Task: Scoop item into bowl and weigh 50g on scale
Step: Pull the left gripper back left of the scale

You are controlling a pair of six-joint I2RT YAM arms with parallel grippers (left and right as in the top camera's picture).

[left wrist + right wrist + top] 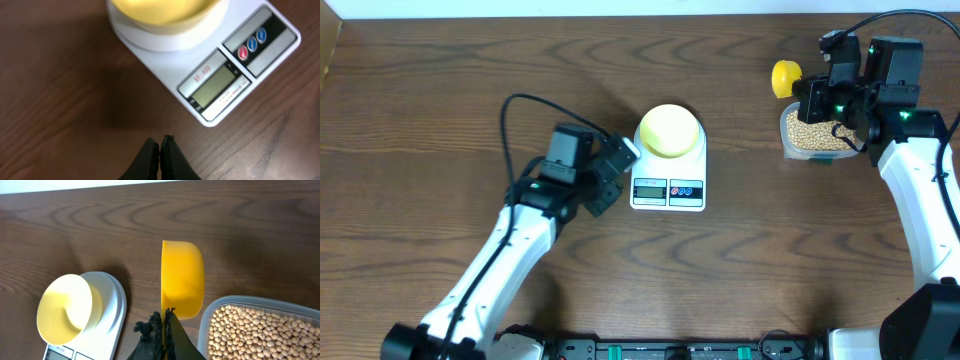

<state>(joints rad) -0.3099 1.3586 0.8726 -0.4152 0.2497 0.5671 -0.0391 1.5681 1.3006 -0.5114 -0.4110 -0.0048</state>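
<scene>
The pale yellow bowl (pixel 669 131) sits empty on the white scale (pixel 667 192), whose display (pixel 215 86) is too blurred to read. Beside the scale's left edge my left gripper (pixel 628 152) hovers low over the wood, shut with nothing in it (pixel 161 142). Tan beans (pixel 810 132) fill a clear container (pixel 250 301) at the far right. My right gripper (pixel 165 314) is shut on the handle of a yellow scoop (pixel 182 277) (pixel 785 78), which is turned on its side just left of the container. The scoop's inside is hidden.
The brown wooden table (pixel 440 90) ends at a pale edge along the far side (pixel 570 10). Black cables loop from both arms, one over the left arm (pixel 510 110). The bowl and scale also show at the lower left of the right wrist view (pixel 65 305).
</scene>
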